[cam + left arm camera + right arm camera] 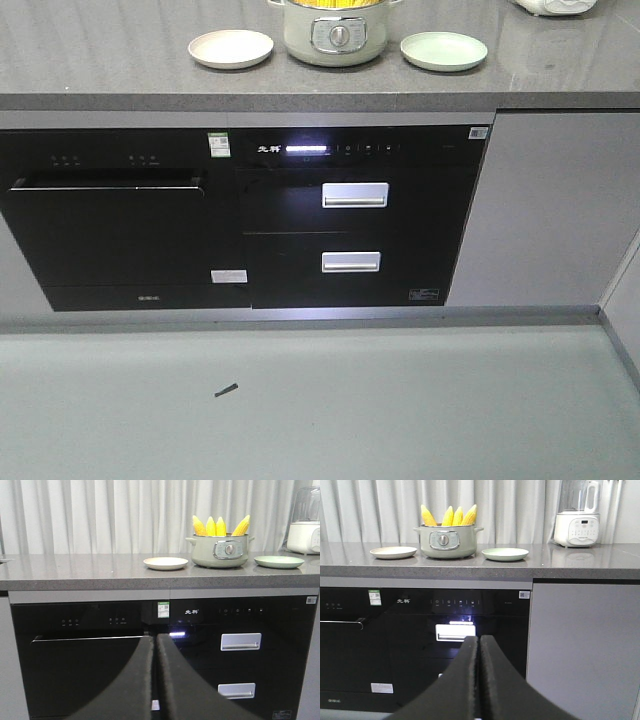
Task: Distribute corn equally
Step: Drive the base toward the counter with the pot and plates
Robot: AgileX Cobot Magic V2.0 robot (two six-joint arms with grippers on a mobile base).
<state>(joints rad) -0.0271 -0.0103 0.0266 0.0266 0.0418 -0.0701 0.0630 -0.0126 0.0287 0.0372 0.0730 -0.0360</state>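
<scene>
Several yellow corn cobs (218, 526) stand upright in a pale green pot (220, 550) on the grey counter; the corn (451, 516) and the pot (447, 542) also show in the right wrist view. A cream plate (231, 47) lies left of the pot (336, 33) and a green plate (443, 50) lies right of it. My left gripper (155, 639) is shut and empty, just above counter height in front of the black appliances. The right gripper (479, 640) is also shut and empty, just above counter height.
Below the counter (100, 70) are a black dishwasher (110, 220) and a black cabinet with two silver drawer handles (355, 194). A white blender (576, 515) stands on the counter at the right. A small dark scrap (226, 390) lies on the floor.
</scene>
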